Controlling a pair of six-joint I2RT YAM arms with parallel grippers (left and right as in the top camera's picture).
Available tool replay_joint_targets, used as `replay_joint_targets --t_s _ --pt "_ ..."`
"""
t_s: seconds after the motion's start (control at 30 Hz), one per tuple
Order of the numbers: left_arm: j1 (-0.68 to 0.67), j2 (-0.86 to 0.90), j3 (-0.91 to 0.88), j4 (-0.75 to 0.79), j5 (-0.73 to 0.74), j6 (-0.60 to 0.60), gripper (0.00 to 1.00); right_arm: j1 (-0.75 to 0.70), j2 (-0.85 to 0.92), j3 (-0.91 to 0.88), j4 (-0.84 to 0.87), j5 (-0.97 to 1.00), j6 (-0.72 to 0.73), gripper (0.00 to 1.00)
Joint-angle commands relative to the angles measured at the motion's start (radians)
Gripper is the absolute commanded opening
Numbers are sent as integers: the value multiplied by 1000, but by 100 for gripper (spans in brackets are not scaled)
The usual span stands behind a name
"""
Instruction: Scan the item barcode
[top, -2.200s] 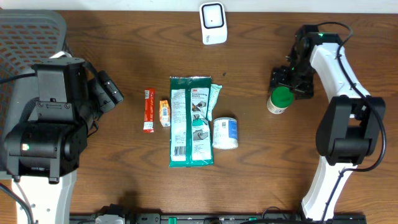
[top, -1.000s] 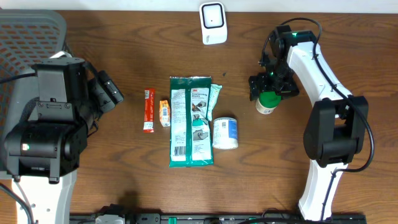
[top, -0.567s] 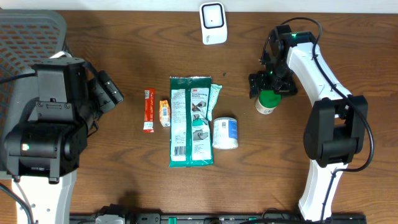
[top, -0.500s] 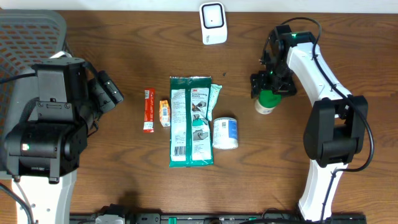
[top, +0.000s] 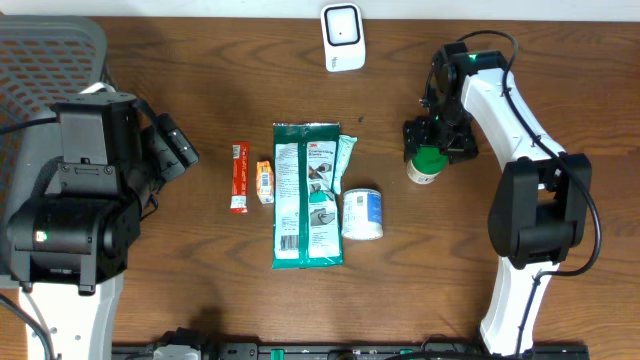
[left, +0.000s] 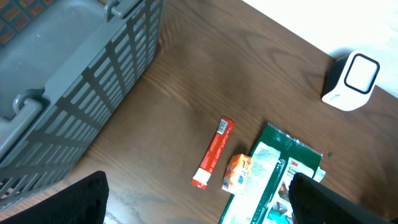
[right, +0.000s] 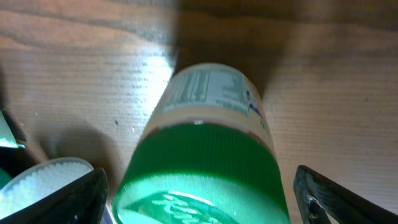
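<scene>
Right gripper (right: 200, 175) is over the green-lidded jar (top: 424, 166), jaws spread wide with one finger on either side of the lid. The right wrist view shows only a thin sliver between each finger and the lid rim. It is not clamping the jar, just standing around it. The jar's white label with small print shows above the lid in that view.

The jar is on the right half of the wooden table (top: 200, 60). In the overhead view it is down and right of the white barcode scanner (top: 342, 38), apart from it, and right of the items in the centre.

Left gripper (left: 199, 183) is released. Its fingers sit wide apart at the bottom corners of the left wrist view with nothing between them. It is at the left side of the table, near the gray basket (left: 74, 68) (slatted wall, handle loops on the rim).

Centre items, left to right in the overhead view:
- Red stick packet (top: 239, 177), lying lengthwise.
- Small orange packet (top: 264, 182), just beside the red one and at the left edge of the green wipes pack (top: 307, 195).
- Pale green pouch (top: 346, 158), sticking out from under the pack's upper right.
- White-and-blue container (top: 362, 214), against the pack's right edge.

The scanner stands at the far edge of the table above the wipes pack, well apart from it.
</scene>
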Motion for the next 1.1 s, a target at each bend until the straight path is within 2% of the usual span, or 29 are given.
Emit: replay_joint_targets --t_s 0.0,0.43,0.6,0.73,0.87,1.07 --pt "4 0 12 -2 -12 10 90 10 8 -8 -7 -3 20 92" --pt "4 0 12 -2 -12 10 90 71 8 -11 5 80 76 96" --pt "4 0 12 -2 -12 10 90 88 8 -40 25 133 106 93" --pt "4 0 12 -2 -12 10 90 89 8 -45 33 135 106 84" --pt "4 0 12 -2 -12 10 90 89 8 -49 49 136 105 81" --pt "4 0 12 -2 -12 10 90 90 8 -51 86 134 13 76"
